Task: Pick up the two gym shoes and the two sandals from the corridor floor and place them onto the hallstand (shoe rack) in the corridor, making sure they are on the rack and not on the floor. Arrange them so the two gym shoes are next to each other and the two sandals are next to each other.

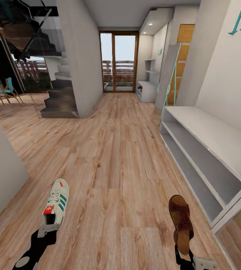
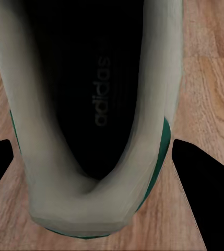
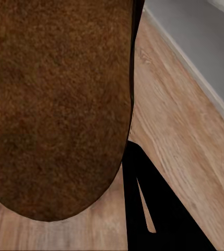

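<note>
The wood-plank corridor floor [image 1: 113, 157] runs from the robot toward a glass balcony door [image 1: 119, 62] at the far end, with a dark staircase [image 1: 58, 95] off to the left. Along the right wall stands the light grey hallstand [image 1: 225, 142], its low bench top and the shelf rows beneath bare; the robot's right arm is just beside its near end.

The left gripper [image 1: 48, 228] is clamped on the heel of a white gym shoe [image 1: 56, 203] with green stripes, toe pointing away from the robot. In the left wrist view its black fingers [image 2: 208, 198] flank the heel, and the dark insole with its printed brand name faces the camera.

The right gripper [image 1: 186, 254] is clamped on the heel end of a reddish-brown sandal [image 1: 181, 221], toe forward, patterned strap up. In the right wrist view the sandal's footbed [image 3: 54, 104] lies against a black finger [image 3: 153, 209]
</note>
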Tool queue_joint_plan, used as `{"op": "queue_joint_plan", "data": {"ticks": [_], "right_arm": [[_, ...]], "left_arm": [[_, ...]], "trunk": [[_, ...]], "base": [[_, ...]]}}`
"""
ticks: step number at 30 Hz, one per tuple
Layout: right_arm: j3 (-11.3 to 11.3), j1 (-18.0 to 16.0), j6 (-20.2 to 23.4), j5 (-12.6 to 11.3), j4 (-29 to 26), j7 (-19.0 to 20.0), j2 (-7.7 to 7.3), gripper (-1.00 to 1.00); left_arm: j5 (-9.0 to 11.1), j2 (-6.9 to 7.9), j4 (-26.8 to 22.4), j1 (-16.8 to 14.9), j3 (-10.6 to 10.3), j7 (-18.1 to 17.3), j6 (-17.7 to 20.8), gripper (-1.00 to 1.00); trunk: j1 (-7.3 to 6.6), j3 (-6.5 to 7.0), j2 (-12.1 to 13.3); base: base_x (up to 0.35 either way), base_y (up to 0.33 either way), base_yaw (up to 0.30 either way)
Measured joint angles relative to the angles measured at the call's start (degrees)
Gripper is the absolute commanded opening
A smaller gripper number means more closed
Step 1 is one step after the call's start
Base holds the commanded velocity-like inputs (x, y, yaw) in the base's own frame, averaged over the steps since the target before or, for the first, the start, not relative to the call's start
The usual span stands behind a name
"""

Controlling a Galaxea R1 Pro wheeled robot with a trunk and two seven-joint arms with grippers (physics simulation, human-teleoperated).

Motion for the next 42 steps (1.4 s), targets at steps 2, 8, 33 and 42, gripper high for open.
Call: {"op": "queue_joint_plan", "data": {"ticks": [2, 8, 33, 42], "right_arm": [[0.1, 0.0, 0.0, 0.0, 0.1, 0.1, -0.04, -1.0], [0.1, 0.0, 0.3, 0.1, 0.1, 0.5, -0.98, -1.0], [0.2, -0.1, 0.3, 0.1, -0.1, 0.3, -1.36, -1.0], [0.2, -0.1, 0.3, 0.1, -0.1, 0.3, -1.36, -1.0]], "left_arm": [[0.0, 0.0, 0.0, 0.0, 0.0, 0.0, 0.0, -1.0], [0.0, -0.01, 0.0, 0.0, 0.0, 0.0, -2.1, -1.0], [0.1, -0.08, 1.1, 0.0, 0.1, 0.0, -2.6, -1.0], [0.1, -0.13, 1.2, 0.0, 0.1, 0.0, -2.7, -1.0]], "trunk": [[0.0, 0.0, 0.0], [0.0, 0.0, 0.0], [0.0, 0.0, 0.0], [0.0, 0.0, 0.0]], "base": [[0.339, 0.0, 0.0], [0.339, 0.0, 0.0], [0.339, 0.0, 0.0], [0.339, 0.0, 0.0]]}}
